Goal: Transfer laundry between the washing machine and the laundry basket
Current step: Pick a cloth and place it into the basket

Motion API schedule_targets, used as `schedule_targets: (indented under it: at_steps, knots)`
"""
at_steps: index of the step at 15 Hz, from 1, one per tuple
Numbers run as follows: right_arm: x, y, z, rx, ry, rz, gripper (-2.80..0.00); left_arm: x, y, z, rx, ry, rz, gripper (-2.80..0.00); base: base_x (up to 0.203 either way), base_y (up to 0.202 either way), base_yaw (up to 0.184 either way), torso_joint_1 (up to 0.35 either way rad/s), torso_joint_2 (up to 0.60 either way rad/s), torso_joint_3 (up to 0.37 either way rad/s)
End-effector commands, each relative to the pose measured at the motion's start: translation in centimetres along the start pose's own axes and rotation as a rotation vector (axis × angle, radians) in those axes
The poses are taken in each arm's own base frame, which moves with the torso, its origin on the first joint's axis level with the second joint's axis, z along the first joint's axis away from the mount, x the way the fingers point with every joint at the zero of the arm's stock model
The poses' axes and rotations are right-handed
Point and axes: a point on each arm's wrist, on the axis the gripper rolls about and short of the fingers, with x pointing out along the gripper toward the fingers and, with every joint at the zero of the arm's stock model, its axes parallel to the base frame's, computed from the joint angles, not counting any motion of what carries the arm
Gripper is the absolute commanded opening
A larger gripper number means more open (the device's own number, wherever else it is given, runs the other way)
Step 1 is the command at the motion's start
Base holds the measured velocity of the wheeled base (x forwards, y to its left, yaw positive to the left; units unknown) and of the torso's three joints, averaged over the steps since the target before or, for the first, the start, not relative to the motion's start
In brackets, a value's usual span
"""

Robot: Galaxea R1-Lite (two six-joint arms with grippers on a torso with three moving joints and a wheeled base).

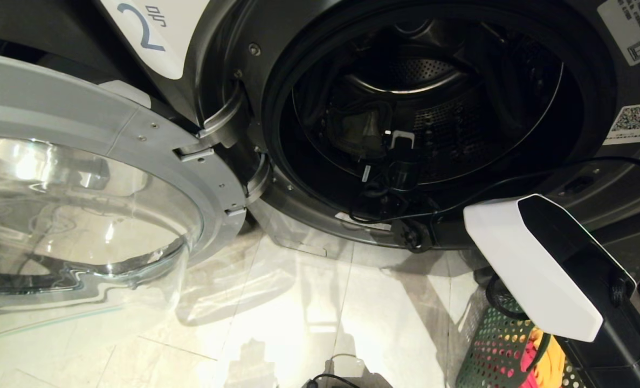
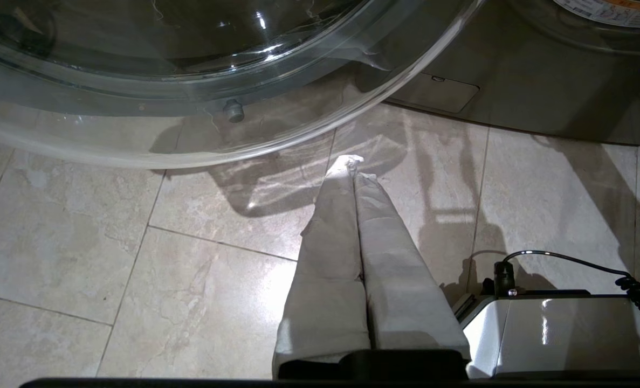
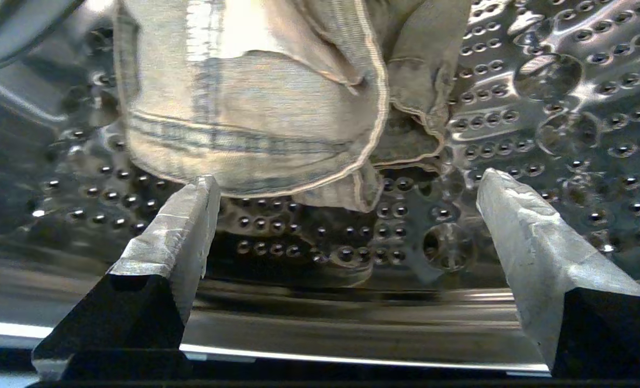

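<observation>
The left gripper (image 2: 352, 161) hangs closed over the floor near the open door (image 1: 136, 134), the basket (image 1: 492, 350) sits near right, and the right gripper (image 3: 346, 188), jaws wide, faces the jeans (image 3: 255, 108) far inside the washing machine (image 1: 233, 64) drum

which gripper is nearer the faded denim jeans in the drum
Right. The right gripper is open inside the washing machine drum, just short of the faded denim jeans. The left gripper hangs shut over the floor tiles outside, below the open door.

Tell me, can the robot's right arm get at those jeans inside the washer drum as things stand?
Probably yes. The right gripper is inside the drum, fingers spread wide, with the jeans just ahead and nothing between them.
</observation>
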Motion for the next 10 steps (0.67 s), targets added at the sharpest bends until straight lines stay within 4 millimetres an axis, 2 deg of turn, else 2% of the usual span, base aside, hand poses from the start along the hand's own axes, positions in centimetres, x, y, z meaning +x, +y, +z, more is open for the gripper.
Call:
schedule_targets:
  at_steps: [1, 6, 10]
  knots:
    - [-0.04, 0.04, 0.18, 0.009, -0.006, -0.003, 0.00, 0.01, 0.00, 0.00, 0.000, 0.001, 0.000, -2.80, 0.000, 0.000, 0.000, 0.000, 0.00, 0.000]
    - [0.08, -0.28, -0.37, 0.034, 0.064, -0.002, 0.00, 0.01, 0.00, 0.00, 0.000, 0.001, 0.000, -2.80, 0.000, 0.000, 0.000, 0.000, 0.00, 0.000]
    - [-0.05, -0.19, 0.49, 0.044, 0.062, -0.001, 0.00, 0.01, 0.00, 0.00, 0.000, 0.001, 0.000, -2.80, 0.000, 0.000, 0.000, 0.000, 0.00, 0.000]
